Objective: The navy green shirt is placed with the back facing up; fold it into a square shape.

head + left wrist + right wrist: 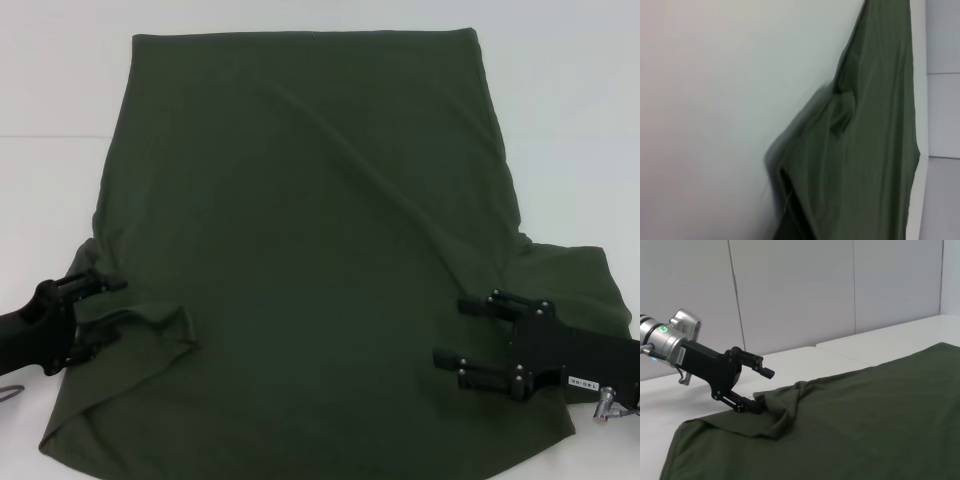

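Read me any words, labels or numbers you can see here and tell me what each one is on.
Small white label on the right tool, near its wrist: too small to read.
Small white label on the left tool, on its body: too blurred to read.
Navy green shirt: plain back up, no lettering showing.
White table: no text.

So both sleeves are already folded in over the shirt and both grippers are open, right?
Only the left sleeve is folded in, by the left gripper. The head view shows the right sleeve still spread outward beside the open right gripper on the navy green shirt.
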`<state>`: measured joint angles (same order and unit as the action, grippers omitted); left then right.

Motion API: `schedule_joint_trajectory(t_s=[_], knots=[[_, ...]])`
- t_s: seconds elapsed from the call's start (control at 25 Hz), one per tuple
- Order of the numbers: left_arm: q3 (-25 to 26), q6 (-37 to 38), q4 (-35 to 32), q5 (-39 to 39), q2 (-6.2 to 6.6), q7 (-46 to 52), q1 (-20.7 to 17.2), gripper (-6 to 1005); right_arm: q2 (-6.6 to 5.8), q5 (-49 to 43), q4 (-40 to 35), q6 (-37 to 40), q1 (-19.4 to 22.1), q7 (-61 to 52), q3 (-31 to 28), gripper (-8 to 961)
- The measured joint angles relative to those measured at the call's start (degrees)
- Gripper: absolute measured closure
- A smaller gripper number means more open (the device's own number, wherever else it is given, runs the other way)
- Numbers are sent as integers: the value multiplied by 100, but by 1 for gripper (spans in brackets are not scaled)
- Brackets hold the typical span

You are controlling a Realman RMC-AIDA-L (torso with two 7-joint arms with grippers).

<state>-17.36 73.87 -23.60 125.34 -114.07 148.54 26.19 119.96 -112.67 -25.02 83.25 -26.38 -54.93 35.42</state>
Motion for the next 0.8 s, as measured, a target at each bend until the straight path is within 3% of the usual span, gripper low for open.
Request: schedule_joint_trajectory(t_s=[0.8], knots=[[-208,-452,0,131,-21,-229,229,284,0,9,-29,-49,-51,0,0,129]])
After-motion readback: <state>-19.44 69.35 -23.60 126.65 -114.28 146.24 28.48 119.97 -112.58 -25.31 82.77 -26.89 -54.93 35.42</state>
